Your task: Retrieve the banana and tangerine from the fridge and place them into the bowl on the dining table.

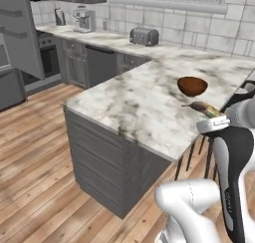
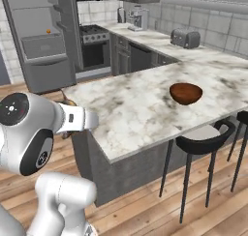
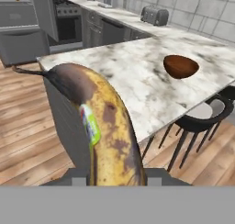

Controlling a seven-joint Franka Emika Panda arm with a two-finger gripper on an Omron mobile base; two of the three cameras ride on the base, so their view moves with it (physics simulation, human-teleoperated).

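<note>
Rear wall bench (image 2: 145,34), marble-topped: a chrome toaster (image 2: 185,37) towards its right, a coffee machine (image 2: 138,18) farther left near the corner. Beneath it, a dark dishwasher (image 1: 101,63) between grey cabinets (image 1: 74,62). Black range (image 2: 95,47) left of these. Two black stools (image 2: 206,138) on the plank floor (image 1: 35,162). Tiled wall (image 1: 199,25) behind.

Even, bright, diffuse light with no visible source and no glare. Only faint shading lies under the bowl (image 2: 186,93) on the bench (image 2: 140,109). All views look soft and coarse. The banana (image 3: 103,126), close to the hand camera, looks stretched.
</note>
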